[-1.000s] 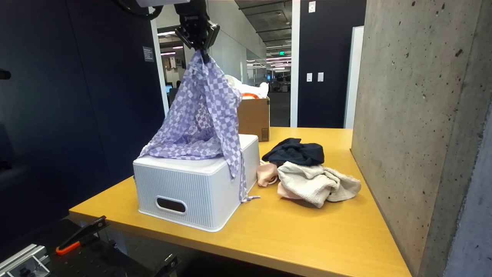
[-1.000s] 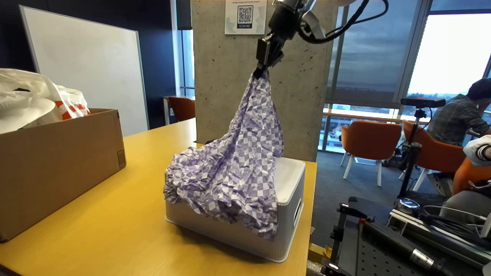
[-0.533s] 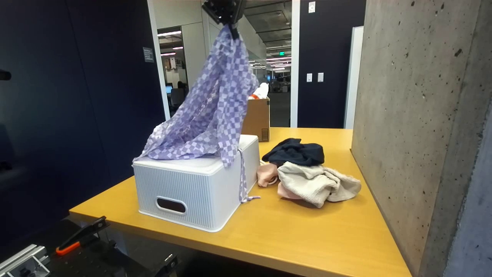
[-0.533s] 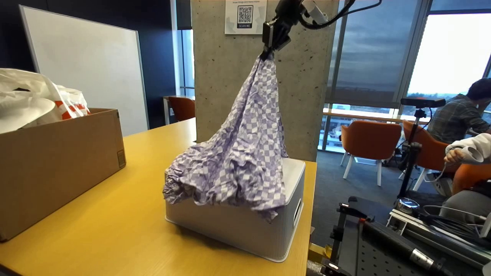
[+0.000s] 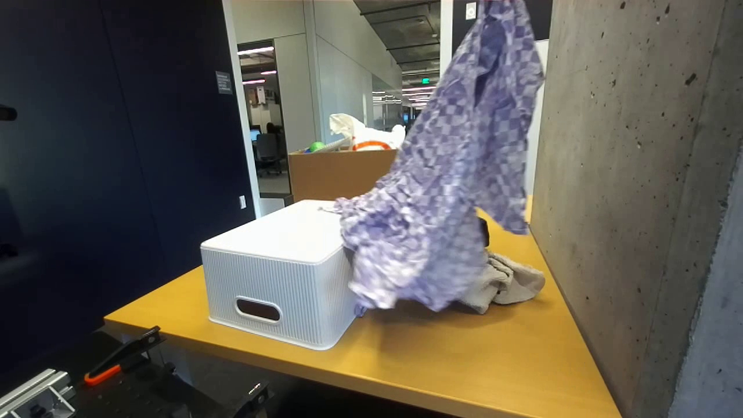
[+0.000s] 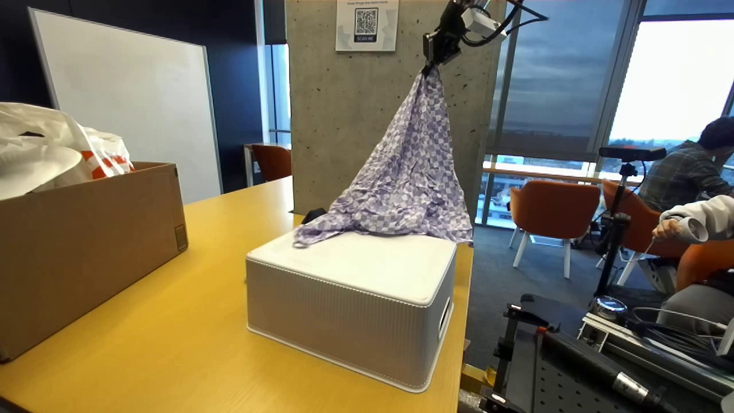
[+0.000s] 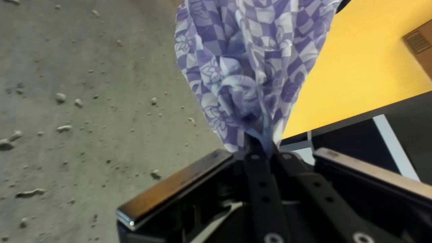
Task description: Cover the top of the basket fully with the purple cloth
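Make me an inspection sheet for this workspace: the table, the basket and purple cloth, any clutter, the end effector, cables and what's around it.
Surface: yellow table, supporting the white basket.
Job's things: basket's flat top largely uncovered; purple cloth hangs along one long side, contact with the top unclear.
Clutter: beige cloth, partly hidden by the purple cloth; dark item, mostly hidden; cardboard box holding a white bag.
End effector: shut on the purple cloth, raised higher than the basket.
Cables: black cable looping near the end effector, apart from the purple cloth.
Surroundings: concrete pillar, orange chair, person partly in view.
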Tool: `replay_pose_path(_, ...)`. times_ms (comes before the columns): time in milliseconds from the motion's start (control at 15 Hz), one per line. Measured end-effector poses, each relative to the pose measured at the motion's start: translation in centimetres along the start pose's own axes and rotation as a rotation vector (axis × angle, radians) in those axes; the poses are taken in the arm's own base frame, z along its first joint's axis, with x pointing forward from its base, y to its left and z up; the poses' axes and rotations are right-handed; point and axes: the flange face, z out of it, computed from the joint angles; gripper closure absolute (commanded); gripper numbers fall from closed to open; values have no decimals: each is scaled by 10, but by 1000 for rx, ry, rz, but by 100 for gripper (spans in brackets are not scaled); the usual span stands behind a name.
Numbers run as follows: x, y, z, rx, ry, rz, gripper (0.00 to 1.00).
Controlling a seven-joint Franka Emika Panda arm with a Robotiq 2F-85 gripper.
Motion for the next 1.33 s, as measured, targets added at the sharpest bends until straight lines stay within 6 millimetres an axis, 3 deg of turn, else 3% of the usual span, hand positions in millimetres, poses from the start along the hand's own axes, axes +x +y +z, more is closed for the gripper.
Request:
replay_pose_path(200, 21, 27, 5, -42, 17, 27, 99)
replay_pose_path(400, 26, 12, 29, -49, -6, 20, 99)
replay_pose_path(533, 19, -24, 54, -41, -44, -1, 99)
replay_pose_path(667, 2, -76, 74, -25, -122, -36, 99)
replay_pose_path(867, -40, -155, 81, 21, -271, -99, 99)
replay_pose_path(1067, -88, -216, 55, 78, -448, -142, 99)
replay_pose_path(1333, -143, -291, -5, 168, -581, -226, 99)
